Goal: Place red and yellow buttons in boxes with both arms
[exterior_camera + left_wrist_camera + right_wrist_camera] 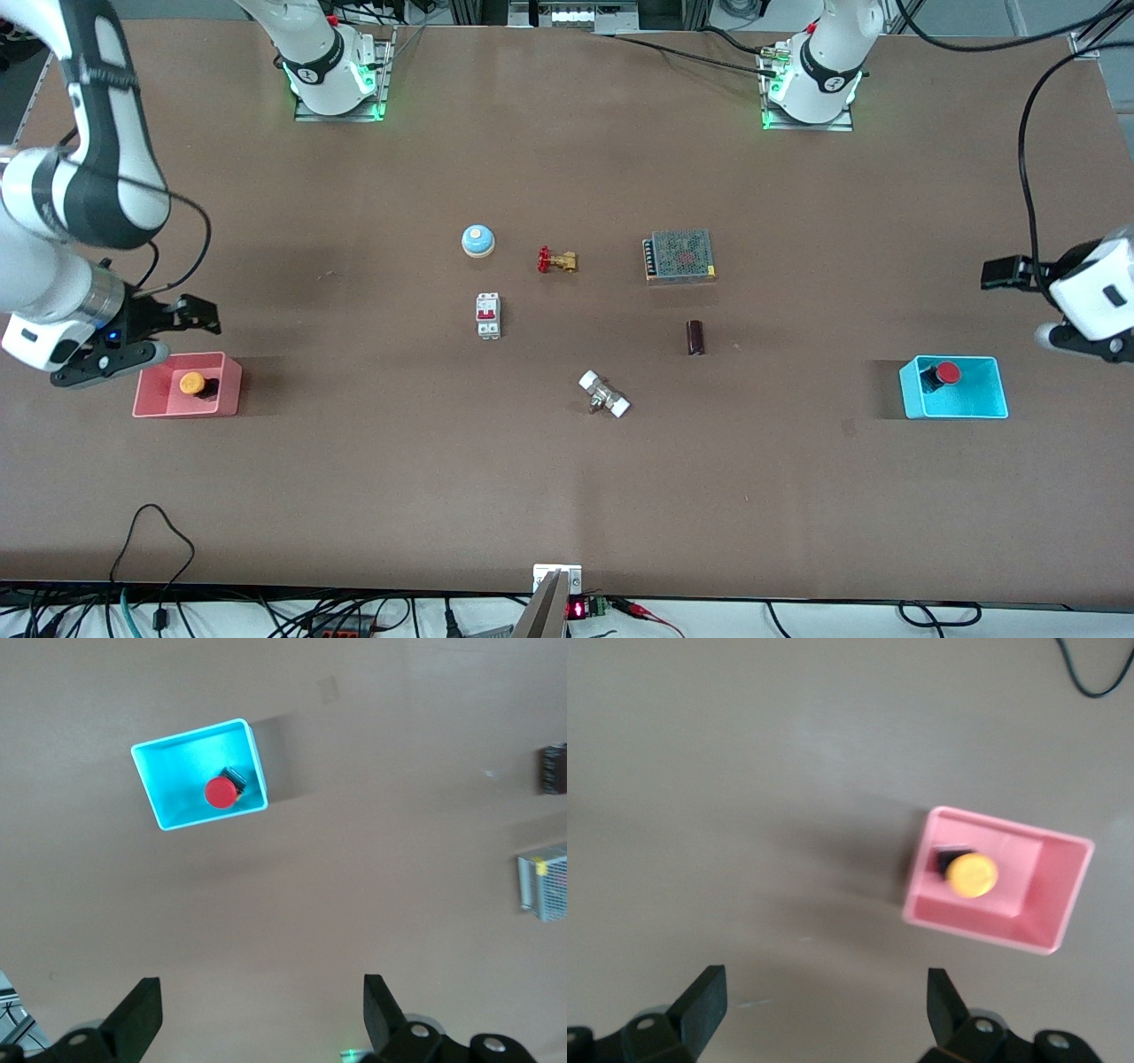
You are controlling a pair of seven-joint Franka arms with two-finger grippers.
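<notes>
The yellow button (192, 384) is seen in the pink box (227, 396), the red button (948, 372) in the blue box (961, 409) — both judged delivered. The left gripper (261, 1019) and right gripper (824, 1010) are spread apart, empty, raised clear of the boxes.

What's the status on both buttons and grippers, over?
Left gripper open, over bare table by cyan bin; red button inside. Right gripper open beside pink bin; yellow button inside. Nothing obstructing.

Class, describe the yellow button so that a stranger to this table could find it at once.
Go to the right arm's end of the brown table, where a pink box sits. The yellow button lies inside it, on a black body. The other button has a red cap and lies in the blue box.
</notes>
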